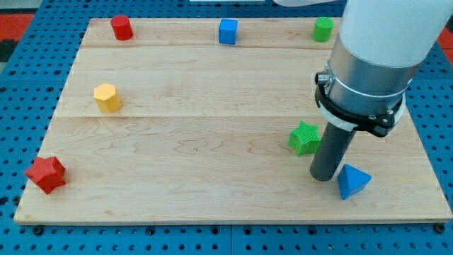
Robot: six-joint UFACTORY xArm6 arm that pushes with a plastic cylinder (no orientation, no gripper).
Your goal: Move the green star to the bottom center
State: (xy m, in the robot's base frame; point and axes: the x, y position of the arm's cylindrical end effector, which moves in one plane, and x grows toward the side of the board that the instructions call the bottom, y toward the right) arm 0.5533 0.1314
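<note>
The green star (304,137) lies on the wooden board (212,142) at the view's right, a little below the middle. My tip (323,176) rests on the board just below and to the right of the star, close to it. A blue triangular block (352,181) lies right next to the tip on its right. The arm's white and grey body covers the board's upper right.
A red cylinder (122,27), a blue cube (227,32) and a green cylinder (323,29) stand along the top edge. A yellow hexagonal block (107,98) lies at the left. A red star (46,174) sits at the bottom left corner.
</note>
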